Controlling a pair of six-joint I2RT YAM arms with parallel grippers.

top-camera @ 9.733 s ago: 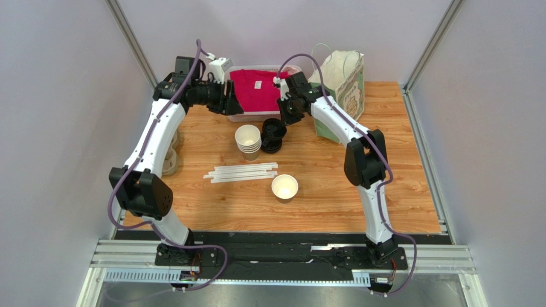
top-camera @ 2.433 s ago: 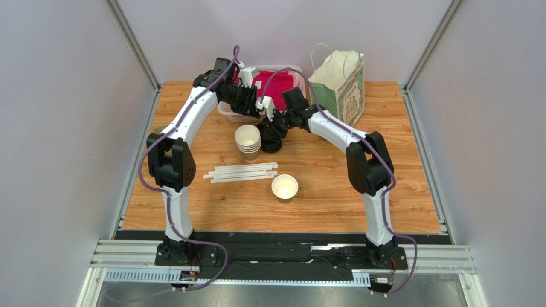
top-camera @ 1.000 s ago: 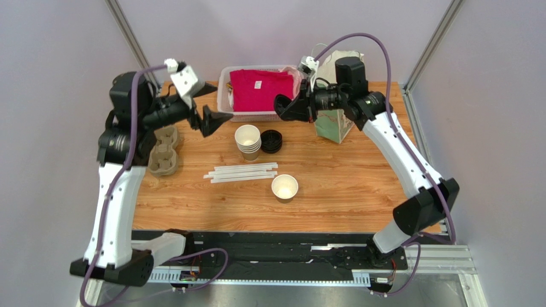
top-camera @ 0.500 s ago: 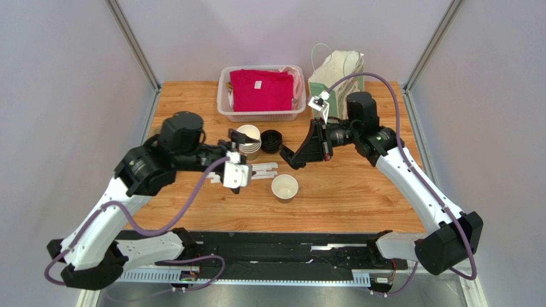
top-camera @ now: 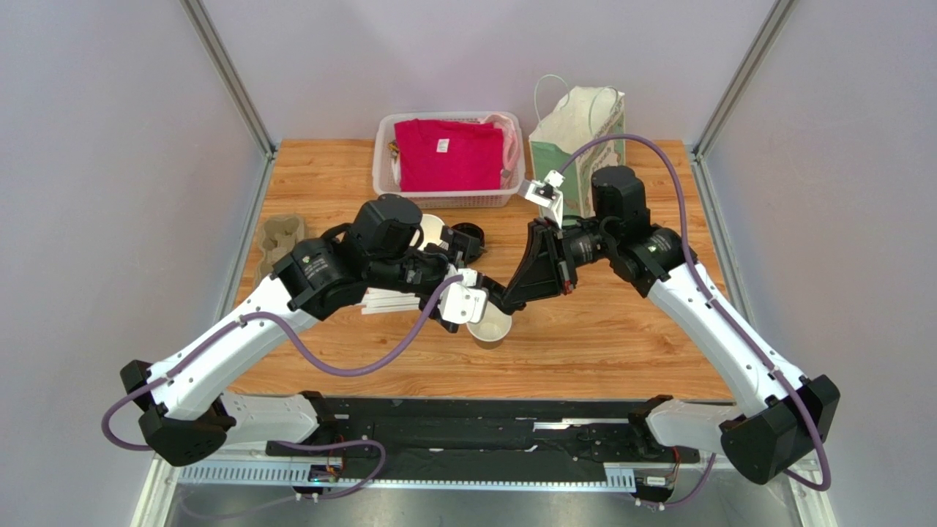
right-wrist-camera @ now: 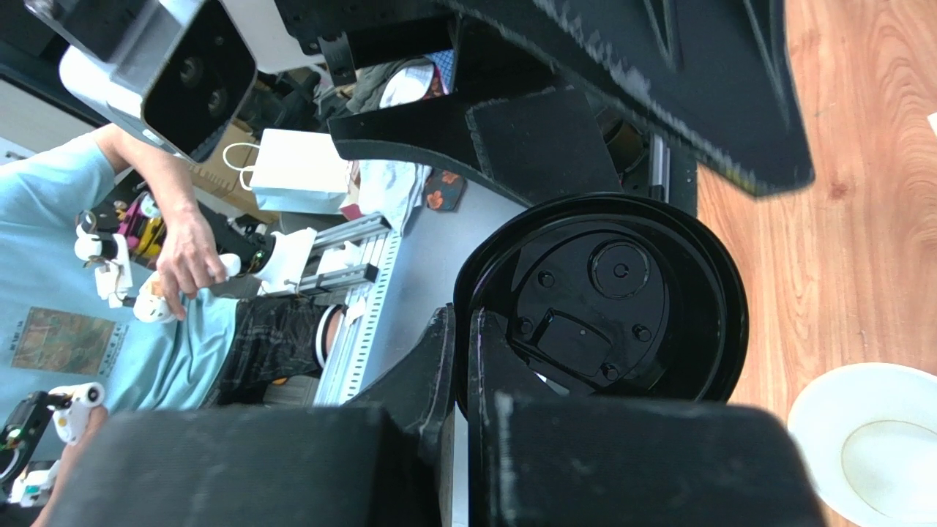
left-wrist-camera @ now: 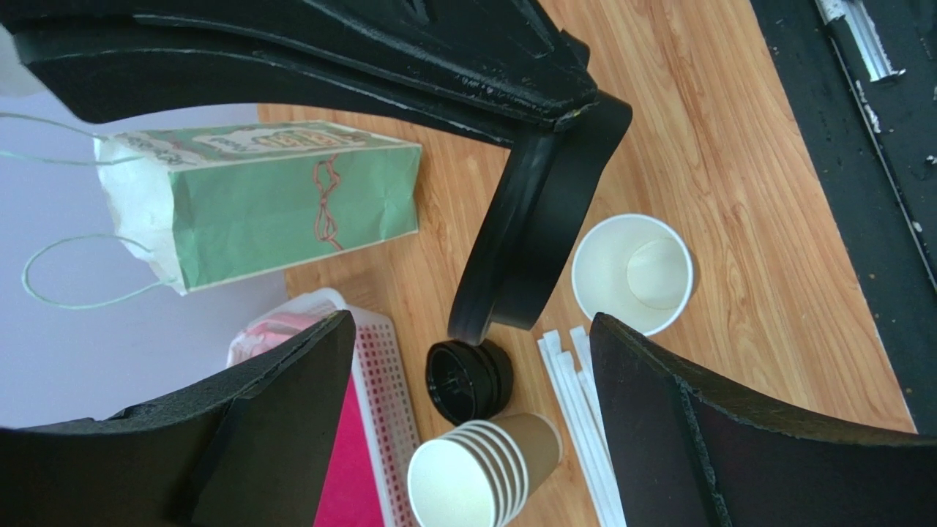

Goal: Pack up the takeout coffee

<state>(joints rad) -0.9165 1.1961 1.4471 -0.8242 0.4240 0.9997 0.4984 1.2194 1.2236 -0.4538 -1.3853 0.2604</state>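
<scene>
The single paper cup stands open near the table's middle, cream-white inside; it also shows in the left wrist view and the right wrist view. My right gripper is shut on the rim of a round black lid and holds it tilted high above the table. The lid also shows in the left wrist view. My left gripper is open and empty, hovering left of the cup.
A stack of nested cups, a pile of spare black lids and white straws lie behind the cup. A basket with red cloth, a green paper bag and a cardboard cup carrier stand further off.
My right gripper has risen and come from the back toward the single cup with the lid. My left arm has swung right, and its open gripper now hovers beside the cup.
</scene>
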